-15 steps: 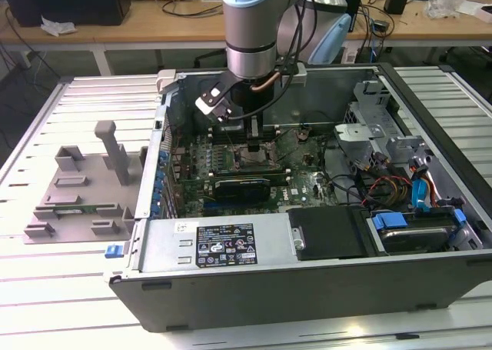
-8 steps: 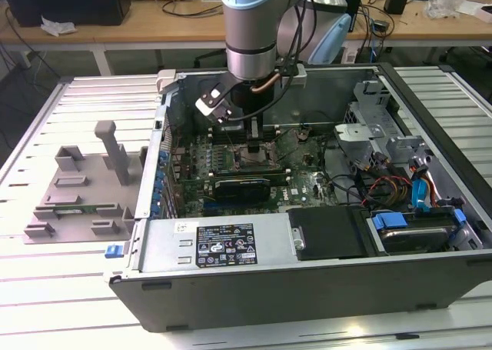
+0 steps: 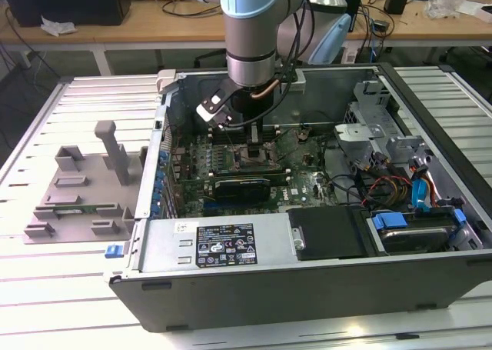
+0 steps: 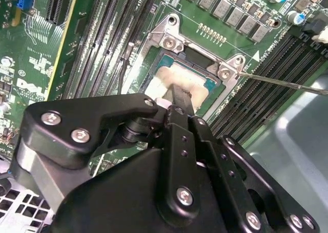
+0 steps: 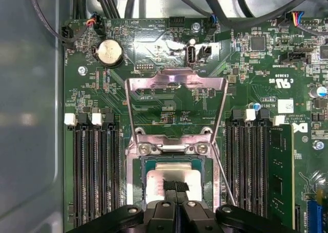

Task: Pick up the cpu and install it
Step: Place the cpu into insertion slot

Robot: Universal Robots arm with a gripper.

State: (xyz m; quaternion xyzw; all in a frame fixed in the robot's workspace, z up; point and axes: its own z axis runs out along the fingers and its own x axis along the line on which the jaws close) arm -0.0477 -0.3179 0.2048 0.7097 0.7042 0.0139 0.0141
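1. Here the arm reaches down into the open computer case (image 3: 307,288), which lies on its side on the slatted table (image 3: 46,304); in the exterior view the gripper (image 3: 254,138) is low over the green motherboard (image 3: 307,185), towards the far wall of the case.
2. The cpu (image 5: 159,179) lies flat inside the socket frame (image 5: 154,148), silvery top upward, with a thin pale and green rim around it; in the second wrist view the cpu (image 4: 180,78) sits square between the frame's screwed corners.
3. The gripper (image 5: 176,186) is right over the middle of the chip; its two narrow black fingers (image 5: 169,197) stand side by side with barely a line between them, so the jaws are together and not around the cpu's edges; the tips meet the chip's top, though I cannot tell whether they press on it or sit just above it.
4. In the second wrist view the gripper (image 4: 177,93) comes down at a slant, and its black linkage hides the near part of the socket.
5. The metal load plate (image 5: 177,82) is swung open, lying back over the board towards the round coin battery (image 5: 108,52); the thin wire lever (image 5: 224,179) runs slantwise just beside the socket; the same lever (image 4: 282,82) shows as a fine straight rod.
6. Dark memory slots (image 5: 95,171) flank the socket on both sides; a green memory stick (image 5: 279,171) stands in one of them.
7. A grey plastic tray (image 3: 77,196) with upright blocks rests on the table at the exterior view's left, just beside the case.
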